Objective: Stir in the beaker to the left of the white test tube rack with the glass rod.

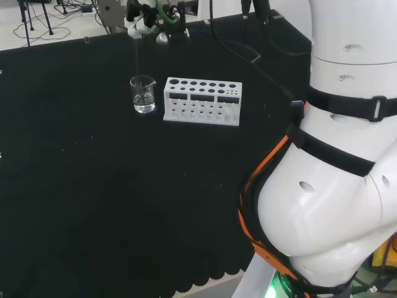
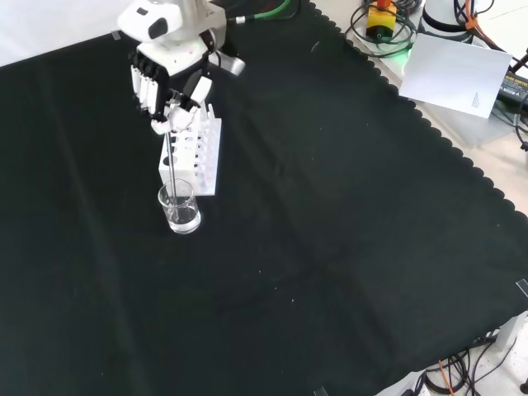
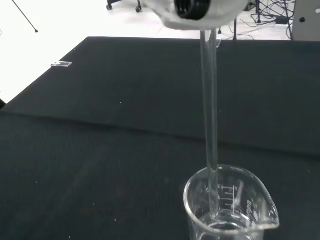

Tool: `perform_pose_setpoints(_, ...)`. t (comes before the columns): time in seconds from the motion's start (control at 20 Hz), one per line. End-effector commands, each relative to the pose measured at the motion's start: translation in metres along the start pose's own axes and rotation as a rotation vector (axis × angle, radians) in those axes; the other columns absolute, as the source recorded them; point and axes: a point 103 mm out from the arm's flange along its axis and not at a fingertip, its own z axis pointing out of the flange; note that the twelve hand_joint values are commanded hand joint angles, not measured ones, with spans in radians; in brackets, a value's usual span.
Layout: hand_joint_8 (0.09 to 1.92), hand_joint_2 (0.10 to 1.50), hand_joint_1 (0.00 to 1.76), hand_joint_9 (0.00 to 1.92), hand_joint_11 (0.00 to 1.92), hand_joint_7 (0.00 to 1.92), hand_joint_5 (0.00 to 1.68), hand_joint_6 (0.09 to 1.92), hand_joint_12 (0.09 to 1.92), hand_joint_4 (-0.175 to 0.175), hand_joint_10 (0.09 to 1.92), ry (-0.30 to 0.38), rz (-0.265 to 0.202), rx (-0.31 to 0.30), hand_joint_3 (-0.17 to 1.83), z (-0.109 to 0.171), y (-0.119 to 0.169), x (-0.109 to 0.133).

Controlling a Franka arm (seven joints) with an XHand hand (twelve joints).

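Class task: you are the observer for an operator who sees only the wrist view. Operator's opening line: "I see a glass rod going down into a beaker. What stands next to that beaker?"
Observer: A white test tube rack; in the head view it stands just right of the beaker, with a small gap between them.
Operator: Is the rod actually held, or leaning on the rim?
Observer: Held. In the front view the hand pinches the top of the glass rod, which hangs nearly upright into the beaker.
Operator: Anything in the beaker?
Observer: The head view shows a little clear liquid at the bottom.
Operator: Are there tubes in the rack?
Observer: From the head view its holes look empty.
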Motion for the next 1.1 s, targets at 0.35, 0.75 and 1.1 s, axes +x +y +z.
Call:
perform_pose_setpoints(0.35,1.05,0.99,1.3,1.76,1.35,1.16,1.21,0.3,0.87,-0.175,0.7,0.002,0.068,-0.004,0.11,-0.006,-0.001,-0.049)
perform_pose_setpoints(0.75,1.05,0.99,1.3,1.76,1.35,1.16,1.21,0.3,0.87,-0.175,0.7,-0.02,0.1,0.016,0.11,-0.017,-0.032,-0.042)
perform_pose_setpoints(1.1,1.05,0.99,1.3,1.76,1.35,1.16,1.21,0.3,0.87,-0.175,0.69,-0.012,0.024,0.034,0.11,-0.006,-0.019,0.002)
